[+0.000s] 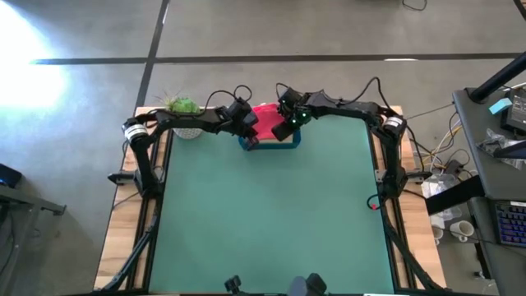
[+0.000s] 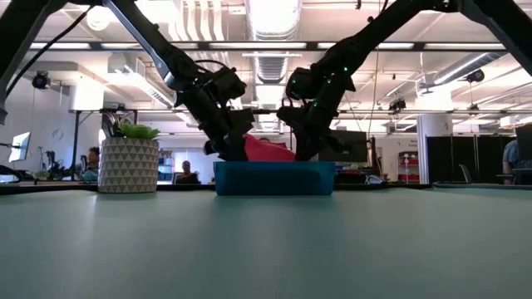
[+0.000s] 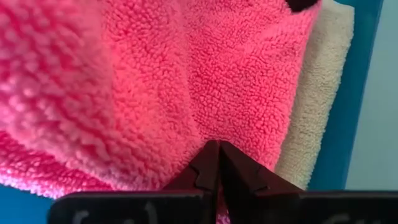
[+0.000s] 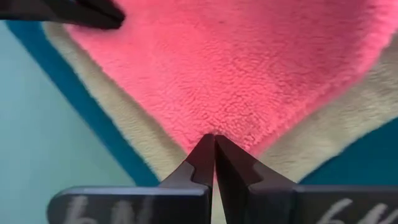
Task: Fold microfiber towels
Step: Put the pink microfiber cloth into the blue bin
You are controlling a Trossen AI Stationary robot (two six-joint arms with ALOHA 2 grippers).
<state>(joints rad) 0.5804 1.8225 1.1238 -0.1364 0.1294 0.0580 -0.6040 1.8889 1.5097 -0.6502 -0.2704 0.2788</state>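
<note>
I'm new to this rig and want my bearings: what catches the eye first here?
The pink towel in the blue tray at the table's far edge, with both arms meeting over it. The left claw and right claw are each shut on the pink towel. A potted plant stands left of the tray.

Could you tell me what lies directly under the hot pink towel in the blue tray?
A pale cream-looking towel shows beneath the hot pink towel, inside the blue tray. Anything lower is covered.
</note>
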